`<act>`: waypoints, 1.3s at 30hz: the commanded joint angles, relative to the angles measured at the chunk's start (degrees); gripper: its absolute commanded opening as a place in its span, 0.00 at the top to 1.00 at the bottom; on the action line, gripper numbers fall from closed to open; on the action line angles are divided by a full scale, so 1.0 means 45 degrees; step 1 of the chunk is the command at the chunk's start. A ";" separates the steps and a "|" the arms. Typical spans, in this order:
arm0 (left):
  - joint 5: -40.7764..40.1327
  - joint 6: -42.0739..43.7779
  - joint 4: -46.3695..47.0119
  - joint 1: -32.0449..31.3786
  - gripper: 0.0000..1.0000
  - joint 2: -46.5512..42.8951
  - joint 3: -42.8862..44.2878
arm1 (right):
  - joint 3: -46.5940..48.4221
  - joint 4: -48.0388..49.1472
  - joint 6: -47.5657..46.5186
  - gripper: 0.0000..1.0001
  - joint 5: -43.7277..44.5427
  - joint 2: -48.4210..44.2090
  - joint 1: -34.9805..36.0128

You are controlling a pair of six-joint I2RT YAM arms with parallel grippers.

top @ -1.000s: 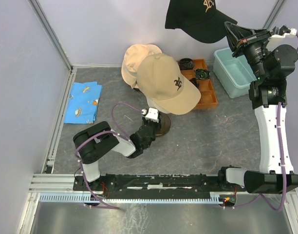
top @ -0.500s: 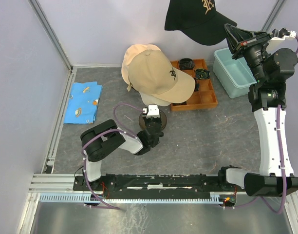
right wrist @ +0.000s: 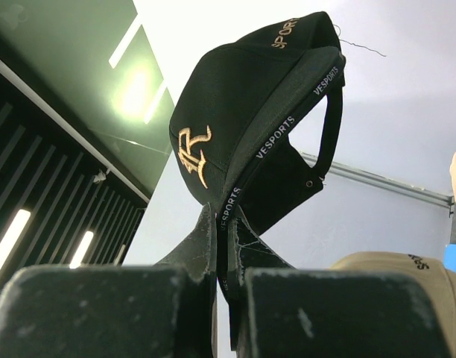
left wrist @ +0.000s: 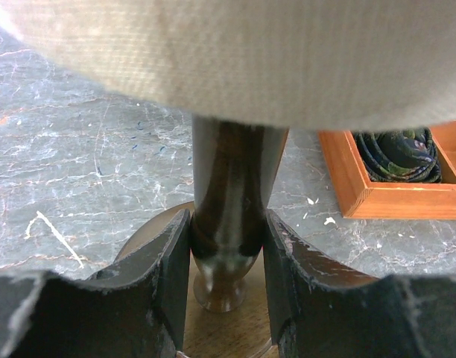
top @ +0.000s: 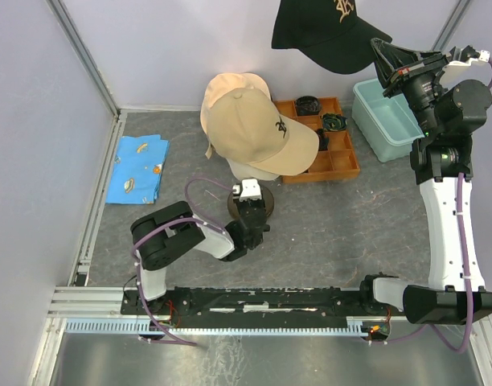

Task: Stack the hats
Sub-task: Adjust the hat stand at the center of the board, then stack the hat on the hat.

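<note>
Top external view: L hand [top: 250,215] sits low on the tabletop [top: 350,225], clamped round the brown stand [top: 272,201]. The left wrist cam shows it close up. Both fingers [left wrist: 172,261] press on the dark post [left wrist: 232,179], one each side, just above the stand's round base. So L hand is gripping the stand, jaws part-way apart w/ the post btwn them. Pale woven fabric [left wrist: 228,52] fills the top of that view, right over the post; head or hat, can't tell.

Tan cap [top: 262,133] w/ black emblem sits directly above the stand on the cream mannequin head [top: 254,169], brim out to the stand's right. Beige hat [top: 226,87] shows beyond the stand & a bit left, partly covered by the tan cap.

Black cap [top: 322,28] hangs in the air, well beyond the stand & to its right, dangling from R hand [top: 377,50]. On the right wrist cam the R hand fingers are closed tight, pinching the cap's lower edge, gold logo facing left.

Orange tray [top: 342,165] lies just right of the stand, on its far side. Teal tub [top: 387,121] is further right of the stand. Blue cloth [top: 137,167] lies well left of it.
</note>
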 commanded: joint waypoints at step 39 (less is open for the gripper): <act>-0.2119 0.5422 0.7034 -0.3066 0.19 -0.5265 -0.4931 | 0.1307 -0.0757 -0.2031 1.00 0.0562 0.0009 0.3294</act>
